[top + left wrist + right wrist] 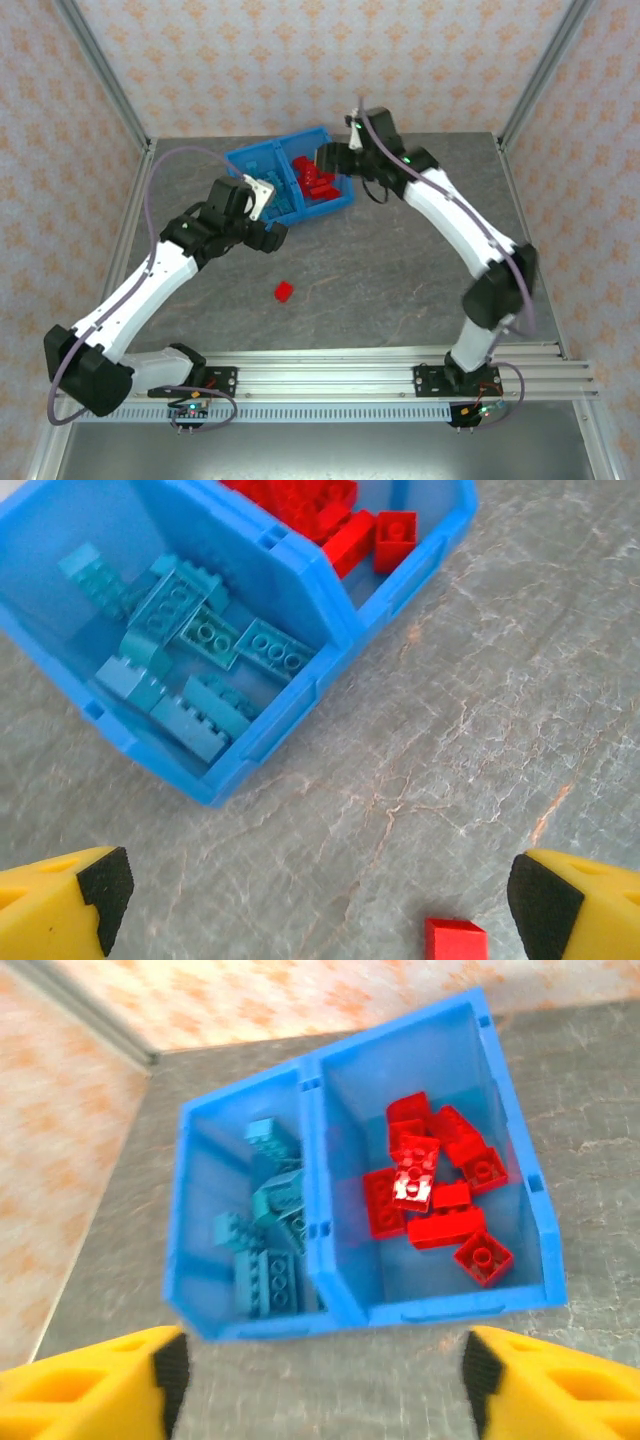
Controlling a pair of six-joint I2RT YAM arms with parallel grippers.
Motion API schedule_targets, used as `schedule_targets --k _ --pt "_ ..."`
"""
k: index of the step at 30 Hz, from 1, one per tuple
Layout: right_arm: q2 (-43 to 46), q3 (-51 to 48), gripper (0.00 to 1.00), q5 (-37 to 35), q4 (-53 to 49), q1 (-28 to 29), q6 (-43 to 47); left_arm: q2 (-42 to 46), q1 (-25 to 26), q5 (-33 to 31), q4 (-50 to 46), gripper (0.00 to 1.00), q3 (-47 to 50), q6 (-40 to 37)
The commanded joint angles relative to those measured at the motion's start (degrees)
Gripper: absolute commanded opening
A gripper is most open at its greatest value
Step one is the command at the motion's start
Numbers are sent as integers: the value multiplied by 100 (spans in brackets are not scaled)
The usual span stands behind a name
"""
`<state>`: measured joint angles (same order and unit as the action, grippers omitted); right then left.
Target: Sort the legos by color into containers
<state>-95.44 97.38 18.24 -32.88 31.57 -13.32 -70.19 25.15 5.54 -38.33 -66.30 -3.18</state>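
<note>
Legos [435, 1200] in bin [440, 1310], long axis diagonal, stray red brick [285, 291], left claw [320, 900], right claw [324, 1378] both released

No writing, brand, number or sign can be read. The blue bin [450, 1305] has plain walls, and the red legos [415, 1175] and light blue legos [270, 1260] show only studs. The small boards [190, 408] at the arm bases may carry markings, too small to tell.

Wide-spread left claw [318, 905], parted right claw [320, 1385], both pointing downward, nothing gripped.
</note>
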Motion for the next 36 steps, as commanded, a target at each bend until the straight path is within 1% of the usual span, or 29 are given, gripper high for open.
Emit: schedule_targets --k 1,3,6,8,10,12,16,22,26,29,30,32,35,36 --pt "948 -1313 85 909 -24 60 415 -143 3 -275 -1156 100 -308 949" --pt "1731 -2202 100 1088 -50 103 371 -81 7 -54 -987 98 -67 1398" --pt "2902 -3546 99 1320 219 165 -71 57 40 316 -763 94 337 1929" --pt "3567 -4211 99 1534 360 225 -430 118 110 493 -729 92 557 2174" --pt "4016 -4619 99 1700 307 316 -689 142 262 520 -696 92 757 2329" --pt "4328 -4865 99 1782 180 428 -880 93 503 355 -602 91 966 2436" --pt "4514 -5070 99 1807 203 605 -1147 -284 809 401 -342 88 1257 2497" --pt "4293 -5012 99 1701 167 631 -1128 -1114 1271 -3 -57 84 1407 2404" --pt "4127 -5044 99 1687 221 653 -1158 -1668 1368 -43 387 76 1492 2402" --pt "4095 -5087 100 1696 147 666 -1202 -1995 1366 -17 646 67 1554 2444" --pt "4103 -5109 100 1702 118 675 -1207 -2071 1370 -8 712 61 1569 2470" --pt "4145 -5132 100 1699 58 684 -1216 -2171 1370 -9 813 52 1629 2540" --pt "4185 -5156 100 1668 10 692 -1230 -2207 1378 -26 966 35 1771 2665" --pt "4183 -5166 99 1650 22 692 -1235 -2205 1386 -27 1012 31 1810 2709"
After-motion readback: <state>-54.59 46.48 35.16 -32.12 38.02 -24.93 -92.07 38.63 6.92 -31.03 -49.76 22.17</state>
